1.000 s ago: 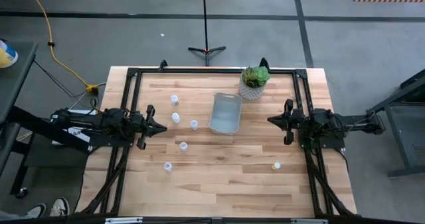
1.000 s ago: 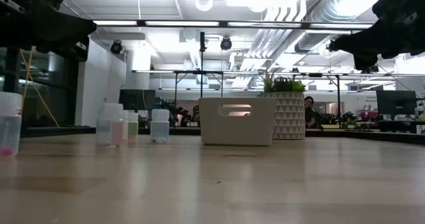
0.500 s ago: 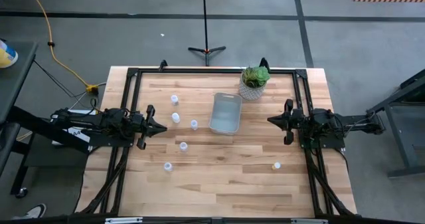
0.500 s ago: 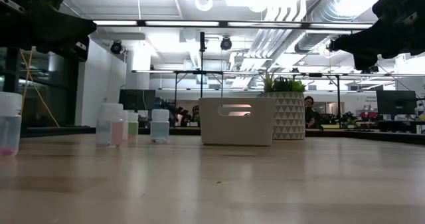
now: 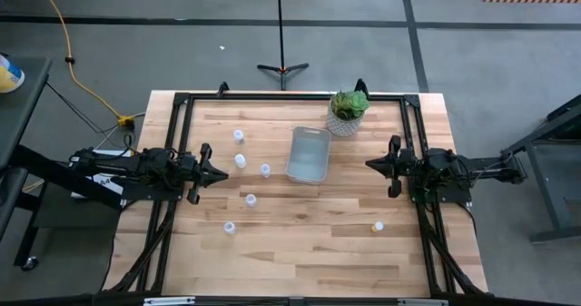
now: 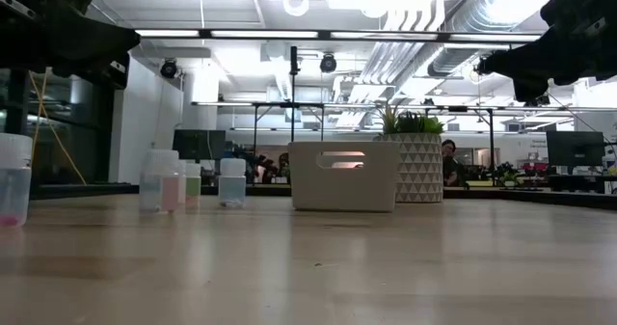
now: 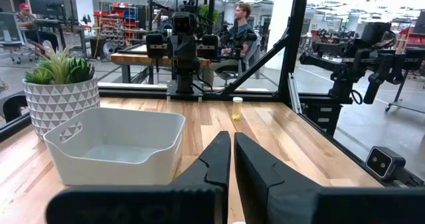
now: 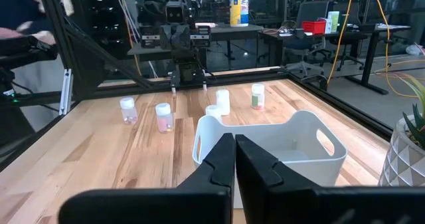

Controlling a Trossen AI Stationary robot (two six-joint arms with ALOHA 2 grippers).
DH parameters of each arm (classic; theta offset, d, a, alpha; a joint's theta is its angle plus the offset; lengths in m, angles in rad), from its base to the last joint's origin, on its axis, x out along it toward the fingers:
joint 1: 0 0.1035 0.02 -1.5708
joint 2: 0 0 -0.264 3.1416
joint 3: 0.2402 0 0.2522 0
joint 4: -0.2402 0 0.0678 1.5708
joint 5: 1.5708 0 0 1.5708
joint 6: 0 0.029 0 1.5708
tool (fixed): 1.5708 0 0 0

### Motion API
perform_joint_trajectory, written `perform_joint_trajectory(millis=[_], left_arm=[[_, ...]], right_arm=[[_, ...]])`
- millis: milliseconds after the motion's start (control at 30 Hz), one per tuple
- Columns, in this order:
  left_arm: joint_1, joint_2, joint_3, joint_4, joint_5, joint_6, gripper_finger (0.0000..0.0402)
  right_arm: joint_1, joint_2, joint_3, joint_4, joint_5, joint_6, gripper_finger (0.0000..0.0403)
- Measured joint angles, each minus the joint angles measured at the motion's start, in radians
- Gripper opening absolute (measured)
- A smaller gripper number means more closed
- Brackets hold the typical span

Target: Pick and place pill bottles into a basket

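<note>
The white basket (image 5: 309, 154) stands on the table's middle, toward the far side; it also shows in the left wrist view (image 7: 116, 144) and the right wrist view (image 8: 275, 144). Several small white pill bottles stand upright to its left, among them one (image 5: 265, 170) near the basket and one (image 5: 230, 227) nearer the front; another (image 5: 378, 226) stands at the near right. My left gripper (image 5: 223, 173) hovers slightly open at the table's left side, its fingers slightly apart in its wrist view (image 7: 232, 159). My right gripper (image 5: 370, 164) hovers shut at the right side (image 8: 235, 159).
A white pot with a green plant (image 5: 348, 112) stands just beyond the basket's far right corner. A black frame (image 5: 290, 95) runs along the table's far edge and sides. Bare wood lies along the near edge. People show in the room beyond.
</note>
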Motion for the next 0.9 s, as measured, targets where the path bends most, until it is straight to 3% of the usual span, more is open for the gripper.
perform_joint_trajectory(millis=[900], left_arm=[[0.000, 0.000, 0.000, 0.000, 0.000, 0.000, 0.0055]], right_arm=[[0.000, 0.000, 0.000, 0.000, 0.000, 0.000, 0.0001]])
